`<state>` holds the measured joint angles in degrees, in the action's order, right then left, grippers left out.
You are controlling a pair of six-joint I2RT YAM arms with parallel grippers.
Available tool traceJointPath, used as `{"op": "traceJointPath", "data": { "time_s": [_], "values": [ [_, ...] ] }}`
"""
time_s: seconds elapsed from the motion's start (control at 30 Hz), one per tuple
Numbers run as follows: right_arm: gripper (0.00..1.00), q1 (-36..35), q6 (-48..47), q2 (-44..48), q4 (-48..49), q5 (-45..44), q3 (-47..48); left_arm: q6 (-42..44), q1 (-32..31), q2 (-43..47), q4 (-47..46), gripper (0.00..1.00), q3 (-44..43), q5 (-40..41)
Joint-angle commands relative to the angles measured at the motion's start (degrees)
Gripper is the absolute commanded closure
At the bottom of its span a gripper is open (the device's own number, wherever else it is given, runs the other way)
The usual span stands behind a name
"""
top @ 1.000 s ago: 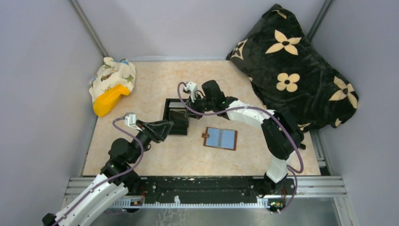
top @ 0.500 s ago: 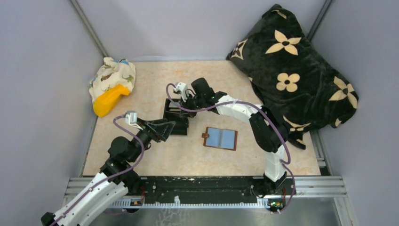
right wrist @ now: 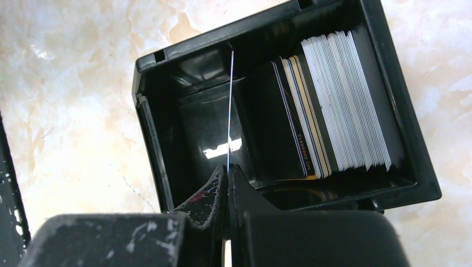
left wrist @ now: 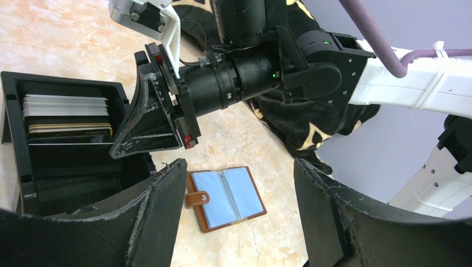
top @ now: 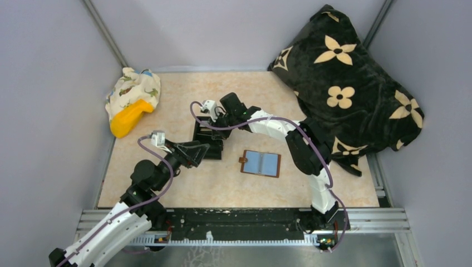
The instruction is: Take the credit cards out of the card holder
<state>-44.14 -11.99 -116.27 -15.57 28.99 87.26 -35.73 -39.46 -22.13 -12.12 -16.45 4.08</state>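
A beige, marble-patterned table [top: 178,94] sits inside pale grey walls [top: 222,33]. Near its middle stands a black box [right wrist: 153,139], open at the top.

In one end of the box, cards stand on edge, leaning together: a thick stack of white cards [right wrist: 345,100] and, against it, a few dark and gold ones [right wrist: 278,128]. One dark card carries a line of pale print along its edge, too small to read.

The right gripper [right wrist: 228,172] hangs over the bare end of the box. Its jaws are pressed together on a thin pale card [right wrist: 229,111], seen edge-on and pointing down into the box. Whether the card touches the box floor cannot be told.

The left gripper [left wrist: 239,167] is at the near side of the box, jaws spread wide with nothing between them.

The card holder [top: 260,163] lies flat on the table, to the right of the box and a little nearer the arm bases, apart from both grippers. It is spread open, blue-grey inside up, and its small brown snap tab [left wrist: 197,198] is on the edge towards the box.

Behind and right of the box is a heaped black blanket [top: 345,83] with cream flower and diamond motifs and no readable lettering. Behind and left are a dinosaur-print cloth [top: 133,89] and a yellow object [top: 128,118].
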Motion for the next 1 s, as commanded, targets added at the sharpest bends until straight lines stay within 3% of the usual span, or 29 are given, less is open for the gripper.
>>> {"op": "traceJointPath", "data": {
  "time_s": [0.0, 0.47, 0.6, 0.97],
  "values": [
    [1.00, -0.77, -1.42, -0.91, -0.46, -0.40, 3.21, 0.69, 0.35, 0.01, -2.38, 0.24, 0.54, -0.98],
    [0.99, -1.60, -1.64, -1.18, -0.32, -3.68, 3.24, 1.27, 0.44, 0.56, -1.59, 0.22, 0.36, -1.08],
    [0.82, -1.84, -1.46, -0.78, 0.43, -4.73, 2.74, 1.26, 0.44, 0.59, -1.59, 0.22, 0.45, -1.24],
    [0.80, -1.96, -1.07, 1.99, 3.54, -6.90, 0.24, 1.27, 0.40, 0.81, -1.80, 0.22, 0.62, -1.57]
  ]
}}
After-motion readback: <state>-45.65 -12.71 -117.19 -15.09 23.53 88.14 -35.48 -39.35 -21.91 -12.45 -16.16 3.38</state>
